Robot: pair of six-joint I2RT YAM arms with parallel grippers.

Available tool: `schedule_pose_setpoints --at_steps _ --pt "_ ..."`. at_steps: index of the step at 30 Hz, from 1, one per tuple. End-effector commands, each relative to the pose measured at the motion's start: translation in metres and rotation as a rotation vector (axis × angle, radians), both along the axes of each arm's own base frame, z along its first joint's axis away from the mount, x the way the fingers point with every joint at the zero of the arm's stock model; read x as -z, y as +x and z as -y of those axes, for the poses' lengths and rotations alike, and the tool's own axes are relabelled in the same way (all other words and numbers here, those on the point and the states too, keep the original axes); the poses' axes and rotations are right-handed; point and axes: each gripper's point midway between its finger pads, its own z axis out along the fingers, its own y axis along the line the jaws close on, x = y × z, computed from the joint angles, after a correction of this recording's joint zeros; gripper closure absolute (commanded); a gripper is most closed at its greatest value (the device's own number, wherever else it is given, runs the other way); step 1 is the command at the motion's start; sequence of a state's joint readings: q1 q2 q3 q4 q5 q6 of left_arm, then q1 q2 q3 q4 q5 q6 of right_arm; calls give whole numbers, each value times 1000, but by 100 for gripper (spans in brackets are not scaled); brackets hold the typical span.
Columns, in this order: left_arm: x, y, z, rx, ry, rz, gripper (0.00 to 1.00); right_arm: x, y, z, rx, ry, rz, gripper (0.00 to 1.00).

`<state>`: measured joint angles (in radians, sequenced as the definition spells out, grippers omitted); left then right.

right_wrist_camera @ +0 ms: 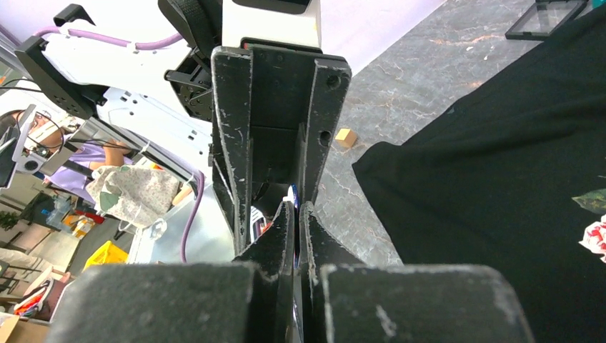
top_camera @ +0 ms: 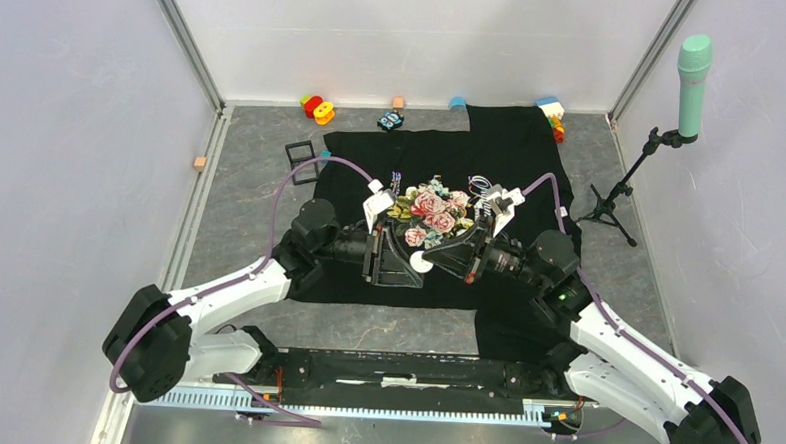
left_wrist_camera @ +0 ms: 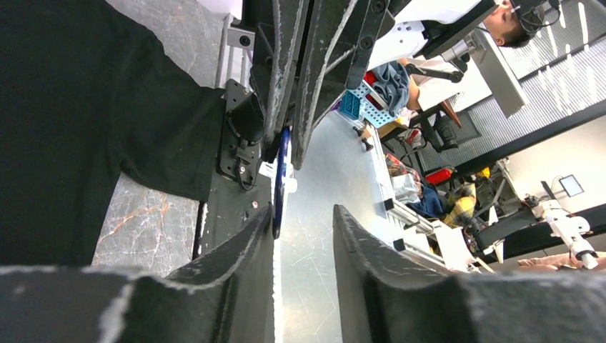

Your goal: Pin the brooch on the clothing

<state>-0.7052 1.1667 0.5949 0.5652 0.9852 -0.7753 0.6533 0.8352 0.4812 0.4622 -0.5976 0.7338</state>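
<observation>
Right claw (right_wrist_camera: 296, 209) fills the foreground of its own wrist view, fingers pressed almost together with only a sliver of blue between them: that's the brooch (left_wrist_camera: 279, 179), clamped tight! Left claw (left_wrist_camera: 302, 211) faces it nose to nose, partly open and gripping nothing. Its fingers (left_wrist_camera: 243, 246) stand either side of the disc's free end. The disc runs close along one finger, and whether it touches I cannot tell.

From the left wrist the brooch shows edge-on, a thin blue line running lengthwise along the fingers. From above it reads as a small pale round face turned up toward the camera, right where the two claws meet.

Both claws sit over the black T-shirt (top_camera: 512, 147), at the near side of its rose print (top_camera: 431, 212). The shirt lies spread flat on the grey table (top_camera: 262, 146), with plain black cloth open beyond the print and to its right.

Bare table runs down the left, where a black square frame (top_camera: 303, 161) lies just beside the shirt's edge and a small orange block (top_camera: 199, 163) rests by the wall. A teal microphone (top_camera: 693, 70) on its stand rises at the far right.
</observation>
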Motion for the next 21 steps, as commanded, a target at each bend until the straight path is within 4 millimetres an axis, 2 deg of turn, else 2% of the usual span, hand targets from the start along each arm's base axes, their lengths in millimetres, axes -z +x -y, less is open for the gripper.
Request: schedule_pose_setpoints --at_steps 1,5,7,10,15,17,21 --pt "-8 4 6 -12 -41 10 64 -9 1 2 15 35 27 100" --pt "-7 6 8 -26 -53 -10 69 -10 -1 3 10 39 30 100" --pt "-8 7 9 -29 -63 -18 76 -10 -3 2 -3 36 33 100" --pt "-9 9 9 -37 -72 -20 97 -8 -5 2 -12 31 31 100" --pt "-6 6 8 -19 -68 -17 98 -6 -9 0 -49 13 33 99" --pt "-5 4 7 -16 -66 -9 98 -8 -12 -1 -66 5 41 87" --pt "0 4 6 -22 -44 14 98 -12 -10 1 -51 11 51 75"
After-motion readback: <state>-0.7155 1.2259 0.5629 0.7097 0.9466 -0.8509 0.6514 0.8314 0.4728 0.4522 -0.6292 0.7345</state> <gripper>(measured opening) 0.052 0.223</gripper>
